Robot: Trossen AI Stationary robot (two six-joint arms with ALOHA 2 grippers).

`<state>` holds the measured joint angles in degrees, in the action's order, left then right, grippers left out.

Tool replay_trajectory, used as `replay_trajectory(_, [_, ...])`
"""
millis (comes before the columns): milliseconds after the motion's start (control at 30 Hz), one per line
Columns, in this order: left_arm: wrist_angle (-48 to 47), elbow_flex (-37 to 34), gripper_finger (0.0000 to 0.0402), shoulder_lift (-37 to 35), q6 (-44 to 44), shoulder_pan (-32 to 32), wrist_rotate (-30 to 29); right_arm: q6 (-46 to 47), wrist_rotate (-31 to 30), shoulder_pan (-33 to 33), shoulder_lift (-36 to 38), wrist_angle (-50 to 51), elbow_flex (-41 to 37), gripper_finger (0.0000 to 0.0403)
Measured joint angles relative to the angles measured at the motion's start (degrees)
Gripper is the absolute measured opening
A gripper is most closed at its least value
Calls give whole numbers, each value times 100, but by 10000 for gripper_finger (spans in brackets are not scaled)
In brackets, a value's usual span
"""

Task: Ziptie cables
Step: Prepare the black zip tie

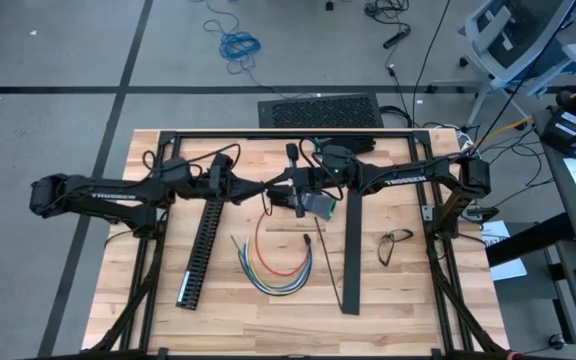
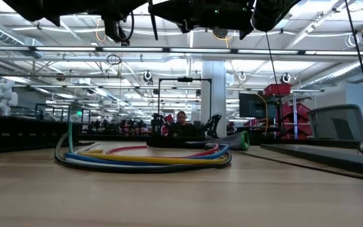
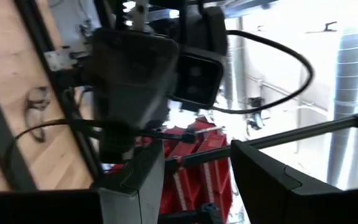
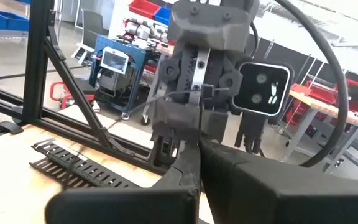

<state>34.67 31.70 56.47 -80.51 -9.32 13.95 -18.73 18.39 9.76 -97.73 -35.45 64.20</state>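
grey floor [image 1: 68, 50] — office chair [image 1: 513, 35] — red bins [image 4: 143, 7]

you had a long black slotted duct [image 1: 201, 250] lying on the wooden table [image 1: 398, 300], a black bar [image 1: 350, 255] to its right, glasses [image 1: 395, 243] further right, and a black textured mat beyond the table's far edge.

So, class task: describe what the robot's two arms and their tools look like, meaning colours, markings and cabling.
Both arms are dark, near black, with white TROSSEN lettering along the left arm and right arm. Loose black cables loop beside their wrists. Each wrist carries a boxy camera module. The left tool has two broad, dark, blocky fingers; the right tool has matching dark fingers.
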Motion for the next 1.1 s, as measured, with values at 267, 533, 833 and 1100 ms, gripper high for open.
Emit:
replay_trajectory(267, [-926, 0, 178, -238, 477, -67, 67, 1, -4, 2, 0, -22, 0, 0])
replay_trajectory(533, [-1113, 0, 178, -725, 646, -401, -90, 1, -2, 2, 0, -37, 0, 0])
replay_trajectory(833, [-1217, 13, 178, -769, 1220, -659, -131, 320, 0, 2, 0, -31, 0, 0])
replay_trajectory(1100, [-505, 104, 178, -358, 1192, -556, 40, 456, 0, 2, -2, 21, 0, 0])
